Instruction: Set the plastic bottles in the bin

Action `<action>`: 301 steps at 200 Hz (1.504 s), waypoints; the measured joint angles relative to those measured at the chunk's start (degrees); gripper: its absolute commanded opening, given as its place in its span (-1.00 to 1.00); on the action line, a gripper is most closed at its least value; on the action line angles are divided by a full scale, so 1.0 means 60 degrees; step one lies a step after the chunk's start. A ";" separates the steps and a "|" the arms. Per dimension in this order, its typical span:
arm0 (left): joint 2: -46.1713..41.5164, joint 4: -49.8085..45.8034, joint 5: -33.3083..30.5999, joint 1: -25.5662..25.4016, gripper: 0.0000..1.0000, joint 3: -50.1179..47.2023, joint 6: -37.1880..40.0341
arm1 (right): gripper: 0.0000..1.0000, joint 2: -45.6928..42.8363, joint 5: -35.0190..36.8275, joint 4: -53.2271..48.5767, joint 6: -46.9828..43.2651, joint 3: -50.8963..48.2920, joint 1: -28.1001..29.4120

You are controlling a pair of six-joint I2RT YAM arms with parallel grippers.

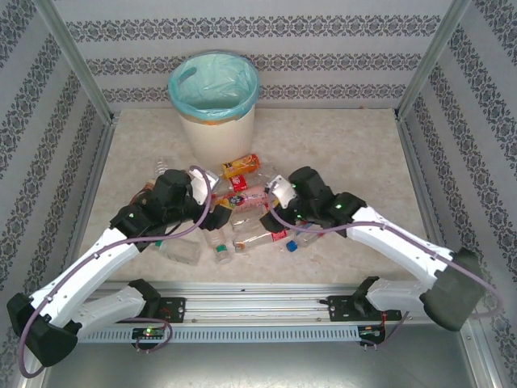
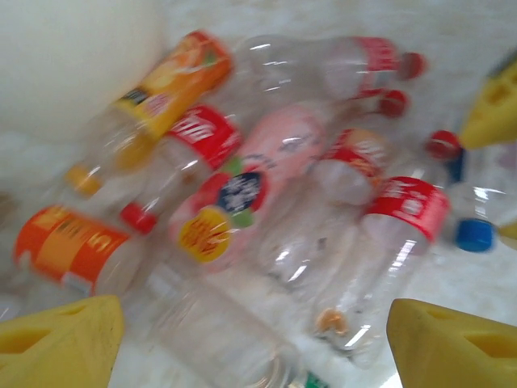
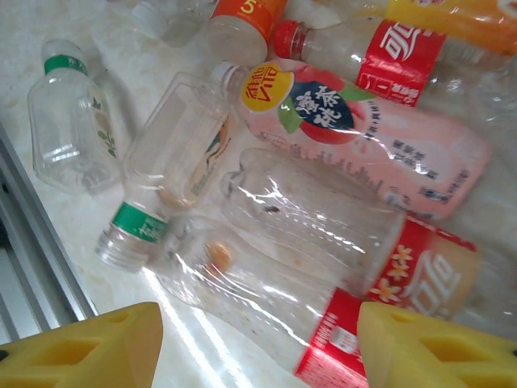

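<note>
The cream bin (image 1: 214, 121) with a teal liner stands at the back of the table. The plastic bottles (image 1: 246, 206) lie in a heap in front of it. My left gripper (image 1: 212, 214) hovers over the heap's left side; in the left wrist view it (image 2: 254, 343) is open above a pink-labelled bottle (image 2: 250, 190) and a red-labelled one (image 2: 396, 234). My right gripper (image 1: 279, 200) hovers over the heap's right side. In the right wrist view it (image 3: 258, 343) is open, its yellow fingers either side of a clear bottle with a red label (image 3: 266, 295).
A clear bottle with a green band (image 3: 174, 162) and a small green-banded one (image 3: 69, 121) lie toward the metal rail (image 3: 32, 242) at the near edge. An orange-labelled bottle (image 1: 241, 166) lies closest to the bin. Patterned walls close in both sides.
</note>
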 measured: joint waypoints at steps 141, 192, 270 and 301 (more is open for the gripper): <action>-0.4371 -0.2415 -0.3690 0.0000 0.73 -0.1188 -0.4652 | 0.45 0.5482 0.1730 -0.1410 0.3570 0.5162 0.2382; -0.6022 -0.2022 -0.3075 0.0000 0.76 -0.2200 -0.4175 | 0.49 0.6889 0.1690 -0.1610 0.3748 0.6149 0.2503; -0.6295 -0.1942 -0.3049 0.0000 0.80 -0.2437 -0.3971 | 0.51 0.8123 0.2175 -0.2433 0.3632 0.7482 0.2626; -0.6295 -0.1876 -0.3049 0.0000 0.81 -0.2535 -0.3829 | 0.52 0.8473 0.2426 -0.2652 0.3497 0.7708 0.2626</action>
